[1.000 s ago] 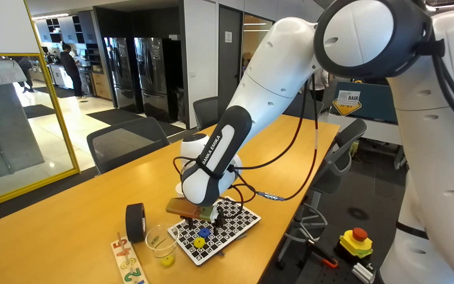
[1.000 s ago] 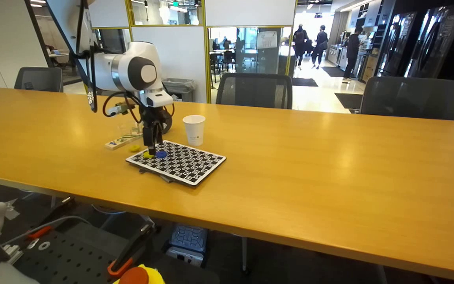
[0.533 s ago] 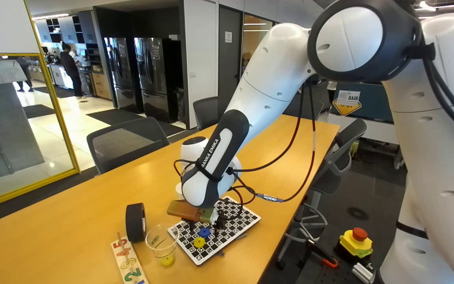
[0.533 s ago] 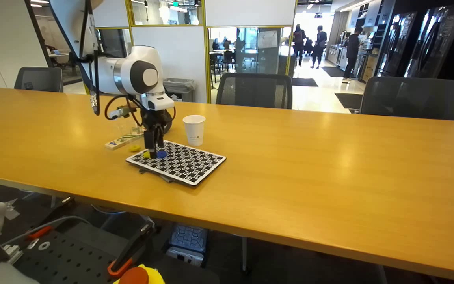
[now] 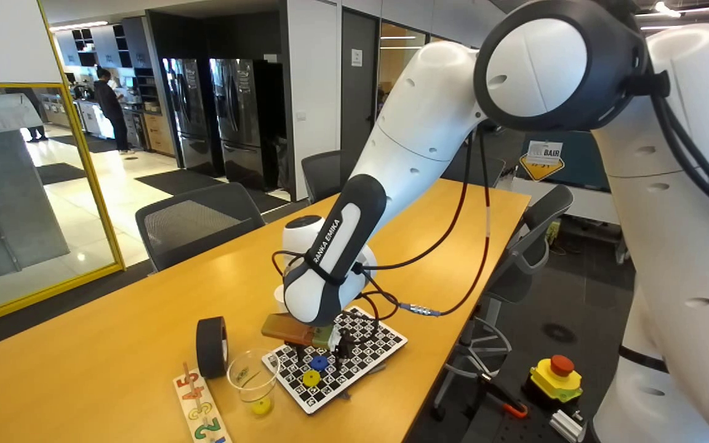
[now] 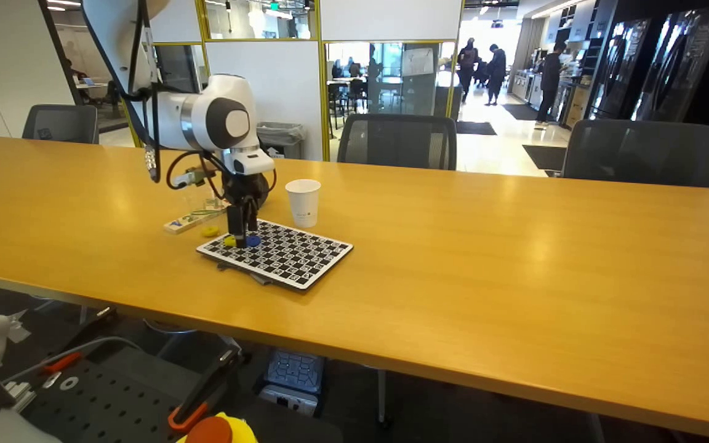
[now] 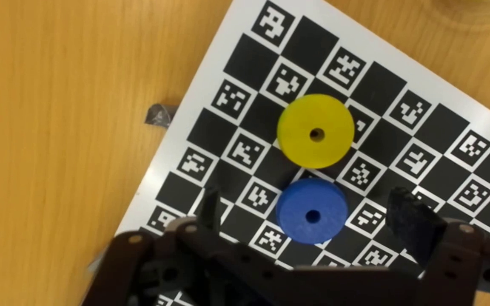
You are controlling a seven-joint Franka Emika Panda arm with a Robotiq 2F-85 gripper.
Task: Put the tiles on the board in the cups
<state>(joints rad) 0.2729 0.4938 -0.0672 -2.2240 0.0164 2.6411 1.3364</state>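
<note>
- Wooden tabletop: board is laid, long axis slanted toward upper right in an exterior view.
- Yellow tile and blue tile: laid on board, holes faced upward.
- Gripper: spread wide astride blue tile, nothing held.

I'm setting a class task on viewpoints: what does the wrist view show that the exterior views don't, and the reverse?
Only the wrist view clearly shows centre holes in the yellow tile and blue tile on the board. Only the exterior views show the white cup, numbered strip and another yellow tile, off the board. Shared: the board, its two tiles and the open gripper.
</note>
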